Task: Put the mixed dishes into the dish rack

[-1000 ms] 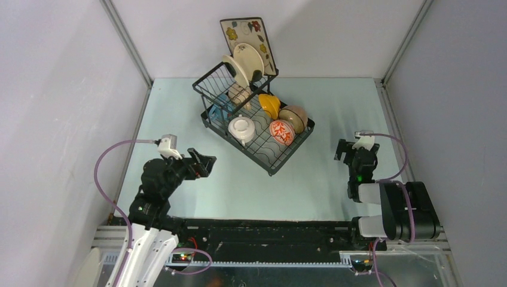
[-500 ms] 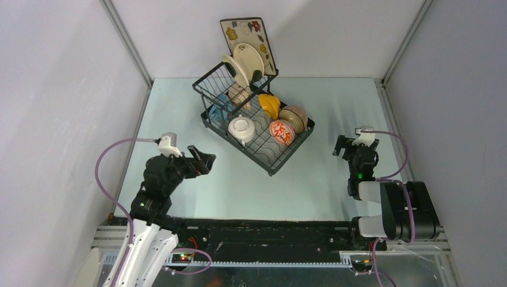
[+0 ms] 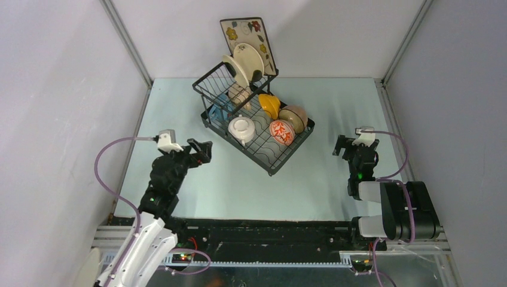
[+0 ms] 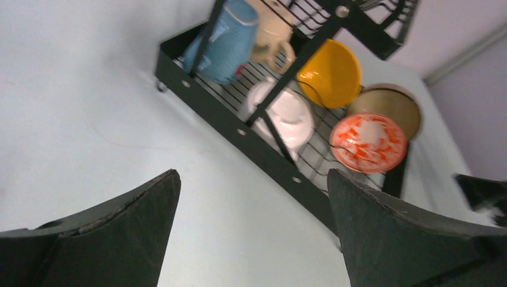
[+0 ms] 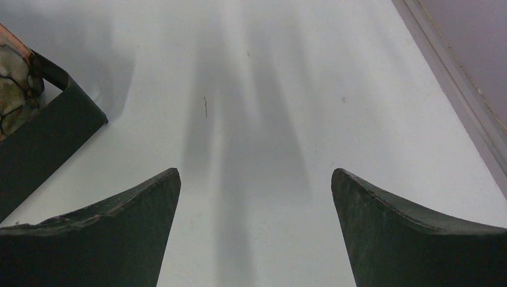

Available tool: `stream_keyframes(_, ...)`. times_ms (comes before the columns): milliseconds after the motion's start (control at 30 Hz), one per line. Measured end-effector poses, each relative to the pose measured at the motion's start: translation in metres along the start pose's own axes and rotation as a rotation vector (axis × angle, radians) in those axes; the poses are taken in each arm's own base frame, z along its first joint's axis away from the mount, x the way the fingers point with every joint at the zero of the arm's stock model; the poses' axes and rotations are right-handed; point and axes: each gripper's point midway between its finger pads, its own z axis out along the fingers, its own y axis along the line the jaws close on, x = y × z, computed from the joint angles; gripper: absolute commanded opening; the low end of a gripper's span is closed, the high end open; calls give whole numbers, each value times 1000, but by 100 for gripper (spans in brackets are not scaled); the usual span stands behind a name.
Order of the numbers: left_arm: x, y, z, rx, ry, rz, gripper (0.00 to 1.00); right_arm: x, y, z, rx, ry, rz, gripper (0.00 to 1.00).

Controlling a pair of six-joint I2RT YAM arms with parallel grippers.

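The black wire dish rack (image 3: 287, 156) stands at the middle back of the table. Its raised basket holds the square floral plate (image 3: 248, 39) and the cream round plates (image 3: 248, 63), with a beige mug (image 4: 272, 36) and a blue mug (image 4: 224, 39) on the tray beneath it. On its flat tray sit the white two-handled bowl (image 3: 241, 129), red-patterned bowl (image 3: 281, 132), orange-yellow bowl (image 3: 269, 105) and tan bowl (image 3: 293, 117). My left gripper (image 3: 202, 152) hangs open and empty just left of the rack's near side. My right gripper (image 3: 342, 147) is open and empty to the rack's right, over bare table.
The pale table (image 3: 323, 101) is closed in by grey walls on three sides, with metal corner posts (image 3: 397, 54). In the right wrist view the rack's near corner (image 5: 48, 137) is at the left edge and the wall's base (image 5: 460, 78) runs along the right.
The left arm has swung and straightened, carrying its open gripper slightly farther from the base. The right gripper has barely moved. No dish has shifted.
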Motion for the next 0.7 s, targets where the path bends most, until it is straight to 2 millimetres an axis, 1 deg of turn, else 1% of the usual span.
stream_keyframes(100,-3,20,5,-92,-67,103,100,0,0,0,0,0,0,99)
stream_keyframes(200,-12,48,7,-210,-168,224,100,0,0,0,0,0,0,100)
stream_keyframes(233,-14,58,7,-244,-206,264,100,0,0,0,0,0,0,100)
stream_keyframes(267,-10,69,7,-276,-234,307,100,0,0,0,0,0,0,99)
stream_keyframes(367,17,107,9,-359,-220,393,100,0,0,0,0,-1,0,99)
stream_keyframes(433,37,138,7,-436,-162,427,100,0,0,0,0,-1,0,99)
stream_keyframes(467,45,149,6,-464,-123,445,100,0,0,0,0,-1,0,99)
stream_keyframes(500,43,153,7,-471,-122,457,100,0,0,0,0,-1,0,100)
stream_keyframes(533,38,153,9,-468,-142,466,100,-1,0,0,-1,-2,0,100)
stream_keyframes(600,21,149,14,-449,-206,484,100,-1,0,0,-1,-3,0,100)
stream_keyframes(633,17,149,15,-445,-223,491,100,-1,0,0,-1,-3,0,100)
stream_keyframes(700,12,151,18,-439,-233,497,100,-1,0,0,-1,-4,1,100)
